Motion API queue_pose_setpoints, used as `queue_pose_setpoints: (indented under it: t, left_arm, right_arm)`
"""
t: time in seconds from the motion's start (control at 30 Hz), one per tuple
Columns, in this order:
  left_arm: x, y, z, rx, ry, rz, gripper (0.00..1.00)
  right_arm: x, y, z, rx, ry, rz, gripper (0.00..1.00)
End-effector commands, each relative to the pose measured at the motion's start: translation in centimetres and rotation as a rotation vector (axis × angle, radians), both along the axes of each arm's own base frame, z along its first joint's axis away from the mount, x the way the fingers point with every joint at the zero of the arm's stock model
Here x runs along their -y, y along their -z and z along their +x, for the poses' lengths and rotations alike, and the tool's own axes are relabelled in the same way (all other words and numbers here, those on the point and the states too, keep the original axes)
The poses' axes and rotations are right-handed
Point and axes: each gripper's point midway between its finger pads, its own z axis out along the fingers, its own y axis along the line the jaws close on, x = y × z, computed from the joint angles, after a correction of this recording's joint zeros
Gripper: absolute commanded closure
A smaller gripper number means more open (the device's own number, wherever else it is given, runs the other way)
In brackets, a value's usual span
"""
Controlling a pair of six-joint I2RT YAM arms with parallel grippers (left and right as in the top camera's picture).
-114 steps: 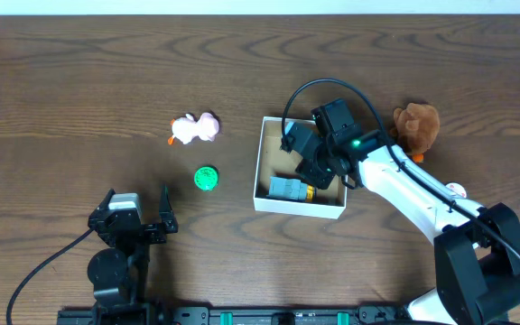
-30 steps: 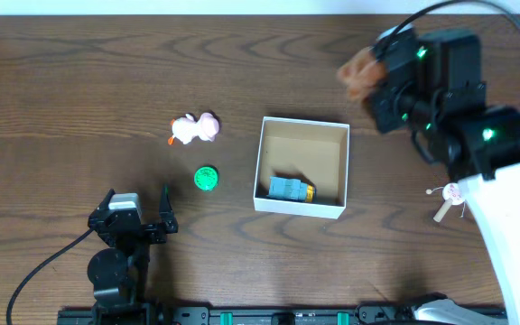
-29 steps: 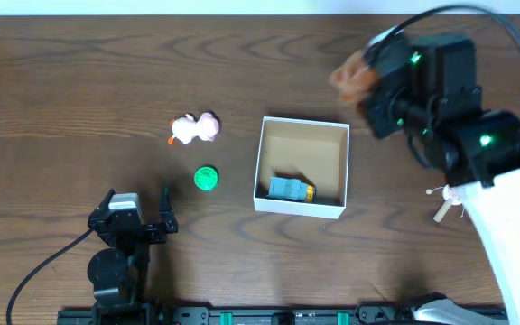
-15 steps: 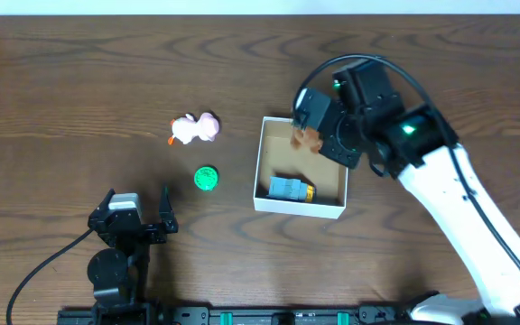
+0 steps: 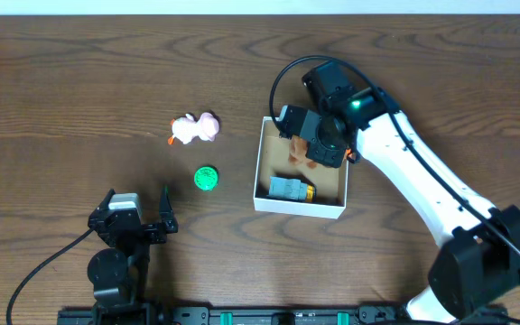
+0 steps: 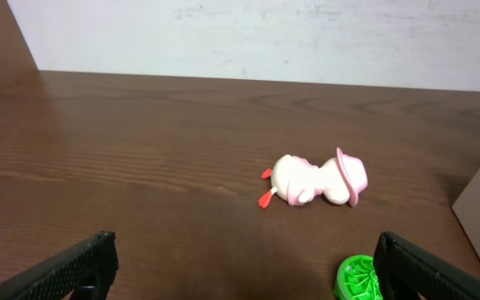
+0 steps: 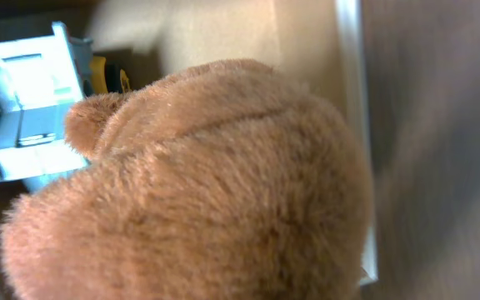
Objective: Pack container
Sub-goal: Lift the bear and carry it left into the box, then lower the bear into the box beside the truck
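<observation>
The container (image 5: 298,207) is a shallow white-walled box with a brown floor, right of the table's middle. A grey-blue and yellow toy (image 5: 289,189) lies at its near side. My right gripper (image 5: 309,146) is over the container's far part, shut on a brown plush toy (image 5: 300,148). In the right wrist view the plush toy (image 7: 198,183) fills the frame and hides the fingers, with the grey-blue toy (image 7: 23,117) and the container's wall (image 7: 350,125) behind it. My left gripper (image 5: 138,209) is open and empty near the front edge, as the left wrist view (image 6: 244,267) shows.
A pink duck toy (image 5: 195,128) lies left of the container and shows in the left wrist view (image 6: 315,179). A green ribbed disc (image 5: 206,178) lies nearer, also seen at the lower right of the left wrist view (image 6: 361,279).
My right arm lifted the brown plush toy from the table's far right, carried it left and lowered it over the container. The left arm has not moved.
</observation>
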Motion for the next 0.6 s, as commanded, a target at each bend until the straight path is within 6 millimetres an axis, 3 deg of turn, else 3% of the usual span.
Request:
queue_pose_setpoints:
  t: [0.0, 0.2, 0.57]
  left_arm:
    - [0.1, 1.4, -0.2, -0.043, 0.002, -0.009, 0.02]
    - [0.1, 1.4, -0.2, -0.043, 0.002, -0.009, 0.02]
    - [0.1, 1.4, -0.2, -0.043, 0.002, -0.009, 0.02]
  right_arm:
    - [0.3, 1.2, 0.1, -0.026, 0.001, -0.02, 0.99]
    - [0.2, 2.2, 0.2, -0.047, 0.001, -0.031, 0.99]
    - [-0.1, 2.2, 0.9, -0.022, 0.021, -0.013, 0.97]
